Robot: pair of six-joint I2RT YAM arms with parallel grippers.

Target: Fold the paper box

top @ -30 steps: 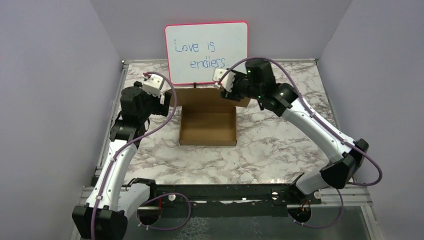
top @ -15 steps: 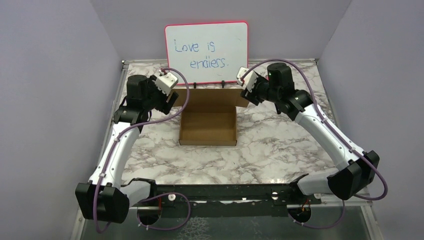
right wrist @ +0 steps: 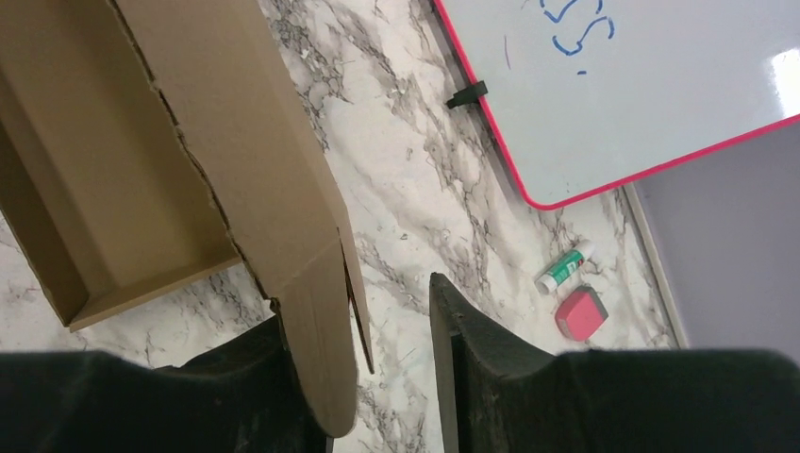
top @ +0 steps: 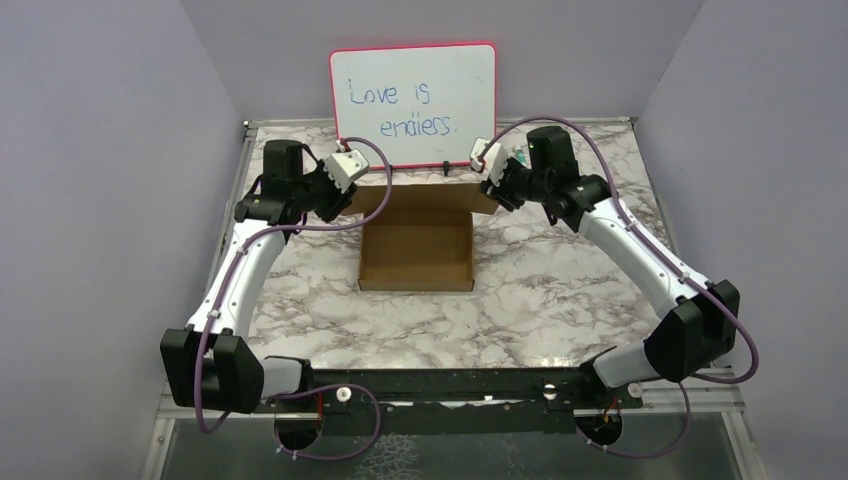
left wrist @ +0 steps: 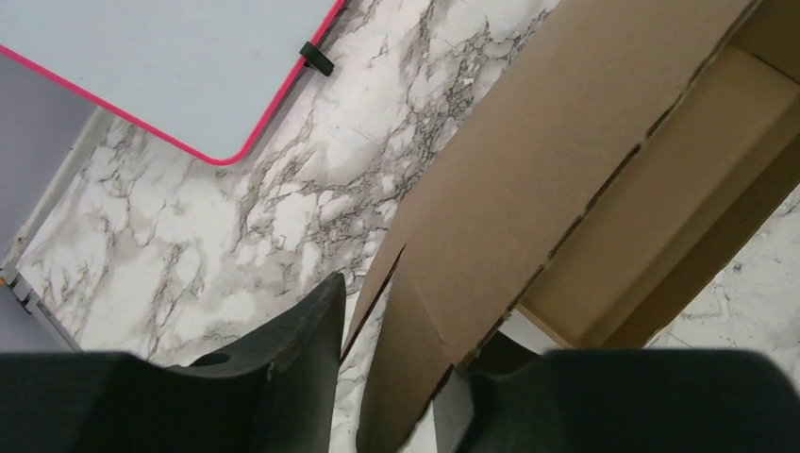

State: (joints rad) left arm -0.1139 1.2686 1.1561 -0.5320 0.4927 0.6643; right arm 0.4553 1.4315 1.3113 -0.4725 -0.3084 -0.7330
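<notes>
The paper box (top: 415, 255) is a shallow brown cardboard tray at mid-table, its lid (top: 420, 196) raised at the back edge. My left gripper (top: 347, 198) is at the lid's left corner. In the left wrist view its jaws (left wrist: 406, 321) straddle the lid's side flap (left wrist: 415, 340), and a gap shows beside the left finger (left wrist: 311, 330). My right gripper (top: 494, 194) is at the lid's right corner. In the right wrist view its jaws (right wrist: 358, 307) straddle the other side flap (right wrist: 321, 321); the flap lies against one finger and the other finger (right wrist: 448, 330) stands apart.
A pink-framed whiteboard (top: 413, 100) stands just behind the box against the back wall. A glue stick (right wrist: 564, 266) and a red eraser (right wrist: 580, 314) lie on the marble near the whiteboard's right corner. Walls close in the table on the left, right and back.
Both grippers have swung to the lid's two back corners, and each now has a side flap between its narrowed jaws. The tray has stayed in place.
</notes>
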